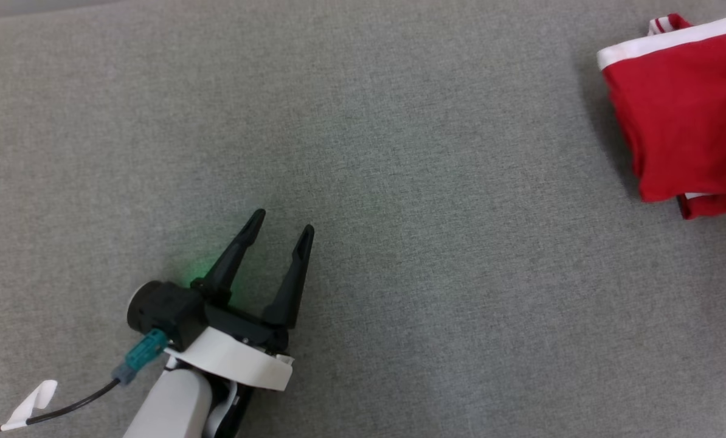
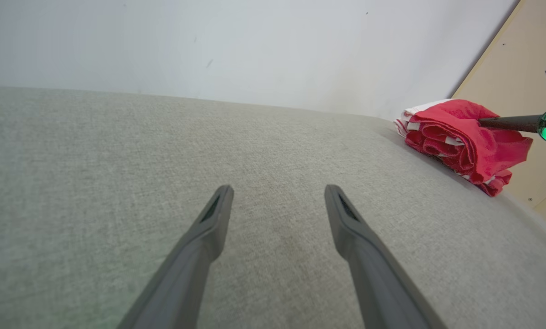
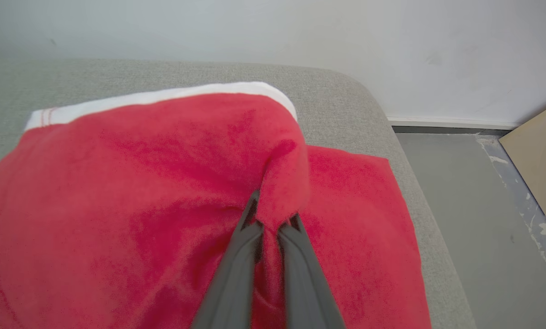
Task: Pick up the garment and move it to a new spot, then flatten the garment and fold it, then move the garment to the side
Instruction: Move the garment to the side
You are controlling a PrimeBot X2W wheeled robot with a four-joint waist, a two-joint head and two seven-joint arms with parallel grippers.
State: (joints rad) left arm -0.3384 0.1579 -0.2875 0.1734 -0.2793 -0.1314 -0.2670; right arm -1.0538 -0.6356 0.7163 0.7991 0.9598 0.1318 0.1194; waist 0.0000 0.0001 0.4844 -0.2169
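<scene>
Gripping: right gripper (image 3: 274,225) clamps a raised fold of the red garment (image 3: 117,192), centre frame.
Left gripper (image 1: 283,221): fingers spread, empty, lower left.
Garment: upper right edge of the grey fabric surface (image 1: 399,243), well apart from the left gripper.

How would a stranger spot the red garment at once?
Look at the broad grey cushion and go to its right end. There lies a folded red garment with a white band along one edge, pinched by the right hand. Its bright red stands out from the grey fabric and the black left hand.
</scene>
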